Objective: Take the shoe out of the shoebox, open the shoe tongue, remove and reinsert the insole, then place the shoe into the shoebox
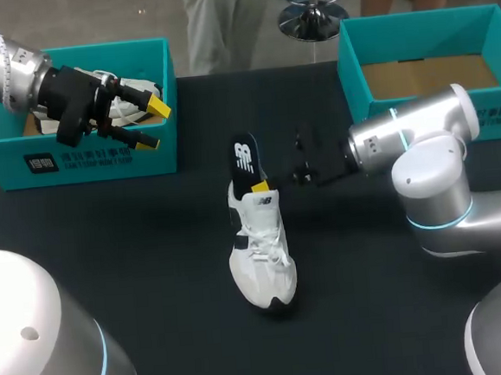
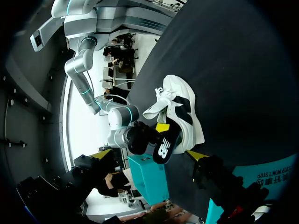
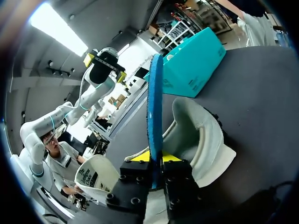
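The insole (image 3: 154,102) looks thin, light and floppy, so a firm pinch near 1 end should suit it. The right gripper (image 3: 155,161) nips it edge-on, upright over the heel opening of the shoe (image 1: 260,256), which lies mid-tabletop (image 1: 156,316). The left gripper (image 1: 146,126) hangs spread, holding nothing, over the left shoebox (image 1: 101,160).

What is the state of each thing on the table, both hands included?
Shoe: upright on table, out of box.
Insole: held on edge above shoe's opening.
Left shoebox: open, white shoe inside.
Right shoebox: open, no shoe visible.
Right hand: shut on insole.
Left hand: open, empty.
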`<state>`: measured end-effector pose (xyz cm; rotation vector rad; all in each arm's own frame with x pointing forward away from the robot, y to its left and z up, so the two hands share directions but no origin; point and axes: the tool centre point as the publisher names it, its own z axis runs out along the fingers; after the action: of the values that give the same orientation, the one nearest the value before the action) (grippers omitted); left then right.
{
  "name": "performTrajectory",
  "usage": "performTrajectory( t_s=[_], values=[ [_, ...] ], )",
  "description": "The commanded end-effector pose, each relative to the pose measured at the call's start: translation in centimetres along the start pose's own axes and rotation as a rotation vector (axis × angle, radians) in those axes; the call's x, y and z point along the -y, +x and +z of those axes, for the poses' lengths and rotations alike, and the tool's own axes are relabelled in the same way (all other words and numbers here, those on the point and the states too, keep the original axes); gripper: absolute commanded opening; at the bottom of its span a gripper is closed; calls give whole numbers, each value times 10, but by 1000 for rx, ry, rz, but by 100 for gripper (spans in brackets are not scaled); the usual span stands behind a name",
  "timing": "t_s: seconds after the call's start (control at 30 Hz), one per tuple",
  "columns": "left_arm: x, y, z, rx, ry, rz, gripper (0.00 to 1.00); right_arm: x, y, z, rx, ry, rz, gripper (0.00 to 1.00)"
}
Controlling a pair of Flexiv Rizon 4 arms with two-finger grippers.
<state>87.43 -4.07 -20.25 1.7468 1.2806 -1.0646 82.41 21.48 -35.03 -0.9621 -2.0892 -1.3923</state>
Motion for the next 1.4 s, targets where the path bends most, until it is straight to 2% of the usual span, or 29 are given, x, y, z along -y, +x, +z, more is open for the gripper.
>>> performTrajectory(
  t_s=[0.03,0.13,0.27,0.37,0.57,0.8,1.07,1.1,1.13,1.2,1.4],
  values=[
    [0,0,0,-2,1,1,100,-15,2,-3,17,13,-18,33],
    [0,0,0,-2,1,1,100,-25,-2,-6,22,18,-38,30],
    [0,0,0,-2,1,1,100,-35,-8,-8,25,26,-55,20],
    [0,0,0,-2,1,1,100,-37,-11,-8,22,23,-60,0],
    [0,0,0,-2,1,1,100,-28,-14,-3,-9,19,-31,0],
    [0,0,0,-2,1,1,100,-10,-7,4,-35,31,9,0],
    [0,0,0,-2,1,1,100,2,-1,6,-41,34,34,0],
    [0,0,0,-2,1,1,100,2,0,6,-40,35,34,33],
    [0,0,0,-2,1,1,100,0,0,5,-34,33,30,38],
    [0,0,0,-2,1,1,100,-6,2,2,-23,31,18,42],
    [0,0,0,-2,1,1,100,-26,-2,-5,-11,46,-24,36]
  ],
)
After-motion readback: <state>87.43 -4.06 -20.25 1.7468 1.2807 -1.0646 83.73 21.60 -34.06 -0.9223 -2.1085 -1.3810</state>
